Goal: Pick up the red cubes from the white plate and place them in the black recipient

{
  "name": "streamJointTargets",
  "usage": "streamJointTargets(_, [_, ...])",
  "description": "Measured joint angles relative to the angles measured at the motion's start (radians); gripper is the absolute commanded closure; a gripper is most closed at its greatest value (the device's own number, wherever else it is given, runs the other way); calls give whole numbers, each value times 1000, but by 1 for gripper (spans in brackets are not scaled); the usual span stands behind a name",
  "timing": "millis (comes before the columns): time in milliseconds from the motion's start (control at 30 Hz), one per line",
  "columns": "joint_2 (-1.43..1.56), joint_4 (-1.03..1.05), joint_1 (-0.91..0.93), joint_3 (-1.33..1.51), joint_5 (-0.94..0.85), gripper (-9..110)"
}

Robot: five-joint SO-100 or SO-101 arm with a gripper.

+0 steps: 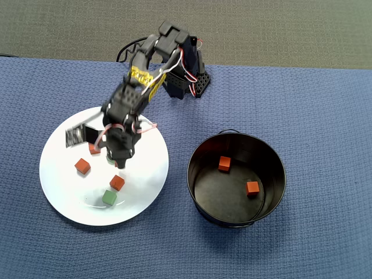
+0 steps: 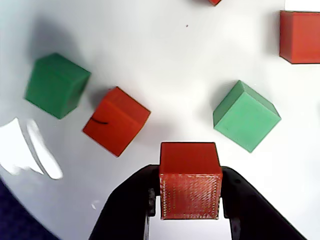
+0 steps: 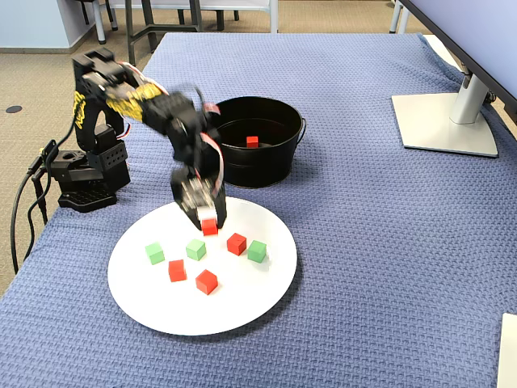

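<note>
Claw clamps a red cube between its two black fingers, over the white plate; also seen at the claw tip in the fixed view. In the overhead view the arm covers this held cube, and the claw hangs above the plate.

Wrist view: ahead-left of the claw, a loose red cube and beyond it a green cube; ahead-right, a second green cube. A red cube is cut off by the right edge, and a red corner by the top edge.

Fixed view shows the fullest plate count: three green cubes and three loose red ones, plus the held one. Overhead shows only three red and two green; the third green is hidden under the arm.

Black pot sits well apart from the claw, beside the plate. Overhead shows two red cubes inside; the fixed view shows one, the pot wall hiding the other.
</note>
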Motion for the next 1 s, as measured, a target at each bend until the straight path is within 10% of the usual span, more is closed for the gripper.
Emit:
streamJointTargets(533, [367, 126, -514, -92, 327, 102])
streamJointTargets(733, [367, 126, -793, -69, 391, 59])
streamJointTargets(1000, [368, 166, -644, -77, 330, 69])
